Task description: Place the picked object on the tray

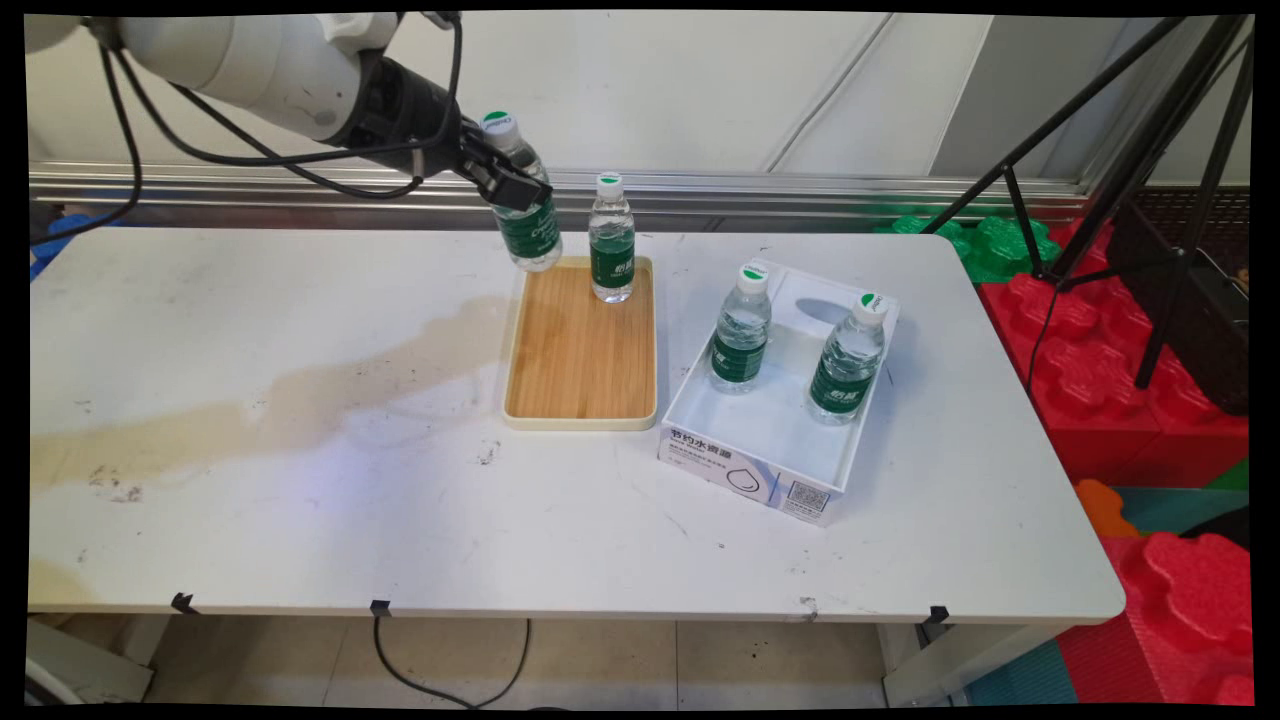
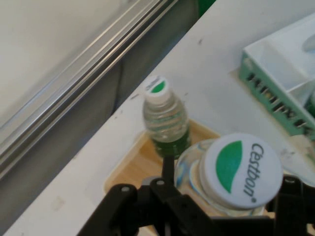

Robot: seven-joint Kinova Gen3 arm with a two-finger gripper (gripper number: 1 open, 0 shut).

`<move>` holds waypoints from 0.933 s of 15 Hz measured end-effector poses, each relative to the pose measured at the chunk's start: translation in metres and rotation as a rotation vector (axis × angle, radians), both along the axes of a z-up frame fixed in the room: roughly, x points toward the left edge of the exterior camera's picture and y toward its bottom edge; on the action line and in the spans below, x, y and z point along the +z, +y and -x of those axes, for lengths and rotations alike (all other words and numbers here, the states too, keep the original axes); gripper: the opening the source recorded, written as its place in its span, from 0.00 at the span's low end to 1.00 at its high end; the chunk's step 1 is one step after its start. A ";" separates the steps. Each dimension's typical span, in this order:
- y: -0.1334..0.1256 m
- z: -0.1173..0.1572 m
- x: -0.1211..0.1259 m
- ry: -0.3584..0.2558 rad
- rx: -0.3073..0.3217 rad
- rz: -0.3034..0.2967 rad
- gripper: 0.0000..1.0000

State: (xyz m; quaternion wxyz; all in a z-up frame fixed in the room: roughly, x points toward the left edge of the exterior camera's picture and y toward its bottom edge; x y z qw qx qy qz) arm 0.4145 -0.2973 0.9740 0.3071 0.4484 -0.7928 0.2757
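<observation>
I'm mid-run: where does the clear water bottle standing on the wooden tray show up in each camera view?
Main view: the clear green-labelled water bottle stands upright at the wooden tray's far end.
Hand view: same bottle at centre, beyond the gripper.
Shared landmark: the gripped bottle with white-and-green cap.

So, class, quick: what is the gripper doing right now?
Gripper: shut on a water bottle, held tilted at the wooden tray's far left corner.

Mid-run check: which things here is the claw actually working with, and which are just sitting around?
In play:
- claw, shut on held bottle
- wooden tray
- tray bottle

Sitting around:
- white box, two boxed bottles
- tripod
- foam blocks
</observation>
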 end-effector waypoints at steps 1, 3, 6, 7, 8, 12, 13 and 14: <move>-0.008 -0.004 -0.006 -0.013 0.001 -0.008 0.00; -0.023 -0.010 -0.017 -0.032 0.001 -0.025 0.00; -0.048 -0.016 -0.038 -0.055 0.000 -0.060 0.00; -0.056 -0.018 -0.045 -0.061 -0.001 -0.071 0.00; -0.063 -0.019 -0.051 -0.065 -0.003 -0.081 0.00; -0.092 -0.021 -0.077 -0.071 -0.018 -0.118 0.00; -0.099 -0.021 -0.083 -0.069 -0.022 -0.126 0.00; -0.105 -0.021 -0.089 -0.066 -0.024 -0.133 0.00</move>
